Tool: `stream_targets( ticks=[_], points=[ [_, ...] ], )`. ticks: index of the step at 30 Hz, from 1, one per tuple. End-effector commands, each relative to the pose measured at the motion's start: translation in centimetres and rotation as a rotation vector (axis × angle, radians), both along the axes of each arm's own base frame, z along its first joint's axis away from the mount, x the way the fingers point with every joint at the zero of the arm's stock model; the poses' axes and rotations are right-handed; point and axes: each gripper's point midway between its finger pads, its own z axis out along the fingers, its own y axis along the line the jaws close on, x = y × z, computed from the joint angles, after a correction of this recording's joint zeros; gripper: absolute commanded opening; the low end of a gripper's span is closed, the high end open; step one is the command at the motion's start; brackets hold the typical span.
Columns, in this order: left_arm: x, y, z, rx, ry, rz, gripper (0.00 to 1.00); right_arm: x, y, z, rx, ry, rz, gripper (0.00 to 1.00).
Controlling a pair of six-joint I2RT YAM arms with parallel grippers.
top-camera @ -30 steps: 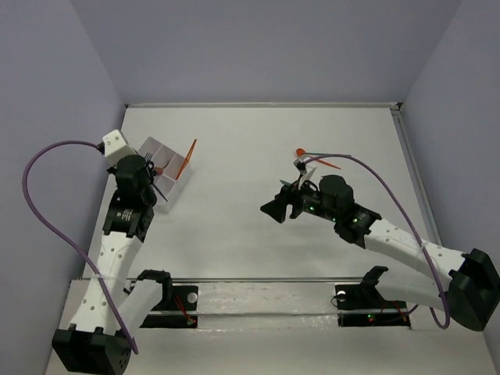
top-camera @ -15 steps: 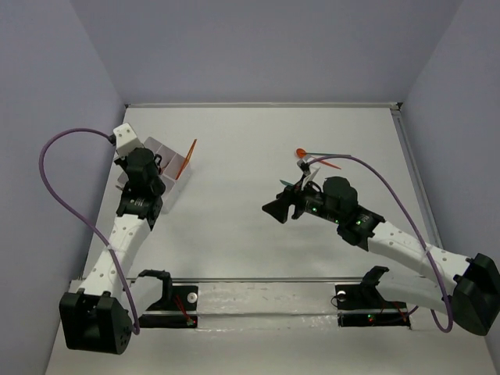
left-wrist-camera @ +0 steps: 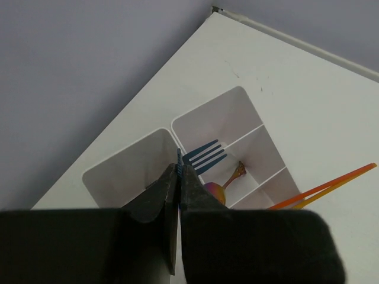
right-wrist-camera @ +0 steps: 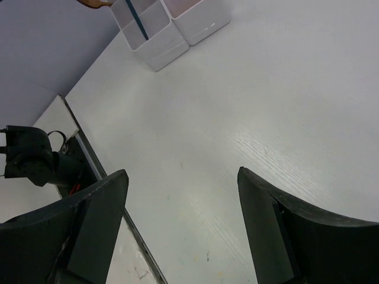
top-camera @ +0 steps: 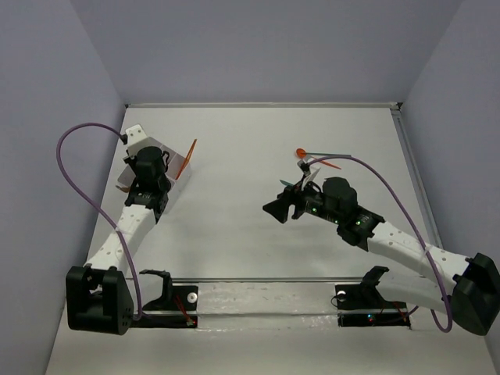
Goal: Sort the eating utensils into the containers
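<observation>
1 tray (left-wrist-camera: pixel 234 97) on counter (left-wrist-camera: pixel 308 89), holding 1 copper spoon (left-wrist-camera: pixel 228 179), 2 orange sticks (left-wrist-camera: pixel 331 184). 2 pincers: left pincer (left-wrist-camera: pixel 179 168) clenched on 1 blue fork (left-wrist-camera: pixel 204 155); right pincer (right-wrist-camera: pixel 182 174) released, empty.

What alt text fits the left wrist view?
The left gripper, closed on a thin blue sliver, hangs above a white divided tray. A blue fork and a copper spoon lie in its compartments; orange chopsticks stick out at the right.
</observation>
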Motion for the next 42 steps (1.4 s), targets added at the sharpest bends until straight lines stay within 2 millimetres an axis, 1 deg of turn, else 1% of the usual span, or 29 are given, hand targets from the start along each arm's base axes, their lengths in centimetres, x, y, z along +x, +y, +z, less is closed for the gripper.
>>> stream_targets(
  ticks=[1,2,3,7,9,12,14,15,17,18,20,21,22,23,24,25,27,28,30,31,32,33,34,36,37,38,39,40,42],
  points=[
    [0.2,0.5,1.5,-0.042,-0.097,0.045,0.22,0.8,0.0,1.0,0.014,-0.054,-0.031,0.8],
    [0.2,0.4,1.3,-0.044,-0.09,0.046,0.27,0.9,0.0,0.9,0.009,-0.052,-0.036,0.8],
    [0.3,0.6,1.2,-0.043,-0.083,0.055,0.37,1.1,-0.1,0.8,0.005,-0.052,-0.048,0.8],
    [0.5,-0.1,1.2,-0.048,-0.073,0.042,0.56,1.6,-0.2,0.0,-0.028,-0.032,-0.069,0.79],
    [0.3,-0.4,2.1,-0.052,-0.097,0.034,0.65,2.1,-0.5,-0.4,-0.052,-0.03,-0.1,0.78],
    [-0.1,-1.1,3.6,-0.057,-0.136,0.011,0.73,2.7,-0.8,-1.2,-0.087,-0.022,-0.128,0.73],
    [-0.4,-1.5,4.4,-0.067,-0.152,-0.002,0.75,2.9,-0.9,-1.5,-0.1,-0.018,-0.142,0.71],
    [-0.7,-2.0,5.7,-0.085,-0.191,-0.021,0.75,3.3,-1.1,-1.6,-0.109,-0.021,-0.163,0.7],
    [-1.0,-3.0,6.9,-0.111,-0.223,-0.071,0.76,3.7,-1.5,-2.3,-0.138,-0.014,-0.189,0.65],
    [-1.4,-3.8,8.4,-0.146,-0.272,-0.118,0.76,4.3,-2.1,-2.6,-0.152,-0.016,-0.223,0.61],
    [-1.9,-4.8,9.4,-0.183,-0.29,-0.176,0.76,5.3,-3.0,-3.7,-0.19,0.0,-0.272,0.58],
    [-2.4,-5.9,10.9,-0.226,-0.331,-0.244,0.76,6.2,-3.9,-4.2,-0.214,0.007,-0.312,0.58],
    [-2.7,-6.6,10.9,-0.243,-0.316,-0.282,0.76,6.7,-4.4,-5.3,-0.25,0.032,-0.331,0.57],
    [-3.3,-7.7,11.7,-0.266,-0.332,-0.343,0.76,7.3,-5.0,-5.9,-0.271,0.044,-0.359,0.57],
    [-3.6,-9.5,12.0,-0.292,-0.324,-0.446,0.76,8.3,-6.3,-6.6,-0.287,0.063,-0.397,0.57],
    [-4.0,-10.4,12.1,-0.315,-0.319,-0.494,0.76,8.6,-6.9,-7.3,-0.3,0.089,-0.405,0.56],
    [-5.1,-13.2,11.3,-0.353,-0.26,-0.653,0.77,9.6,-8.5,-8.7,-0.307,0.151,-0.428,0.57],
    [-5.8,-13.9,10.8,-0.362,-0.235,-0.699,0.77,9.7,-8.7,-9.3,-0.312,0.176,-0.42,0.58],
    [-6.9,-15.6,10.1,-0.38,-0.213,-0.807,0.77,10.4,-9.8,-9.6,-0.333,0.184,-0.457,0.59],
    [-7.7,-16.9,8.8,-0.399,-0.177,-0.88,0.77,10.4,-9.9,-9.7,-0.353,0.184,-0.452,0.6],
    [-8.1,-17.3,8.3,-0.405,-0.166,-0.911,0.77,10.7,-10.9,-10.2,-0.389,0.198,-0.489,0.6],
    [-8.8,-17.6,7.6,-0.41,-0.142,-0.934,0.77,11.2,-10.9,-9.7,-0.4,0.19,-0.5,0.61],
    [-9.3,-18.2,6.5,-0.422,-0.115,-0.972,0.77,11.4,-11.9,-10.7,-0.449,0.216,-0.524,0.62],
    [-9.9,-18.7,5.8,-0.432,-0.098,-1.004,0.78,12.2,-12.0,-10.6,-0.475,0.218,-0.528,0.63],
    [-10.3,-19.1,5.9,-0.433,-0.091,-1.036,0.79,12.3,-12.7,-11.9,-0.535,0.239,-0.503,0.65],
    [-10.5,-19.3,6.1,-0.43,-0.093,-1.053,0.79,12.6,-13.2,-12.3,-0.552,0.248,-0.481,0.66],
    [-10.7,-19.5,6.2,-0.433,-0.096,-1.069,0.79,13.0,-12.6,-12.0,-0.548,0.242,-0.419,0.66],
    [-10.8,-19.6,6.4,-0.432,-0.103,-1.077,0.79,12.8,-13.2,-13.6,-0.586,0.295,-0.403,0.66],
    [-11.0,-19.7,6.7,-0.427,-0.108,-1.093,0.79,13.4,-14.2,-14.3,-0.616,0.315,-0.389,0.66]
  ],
)
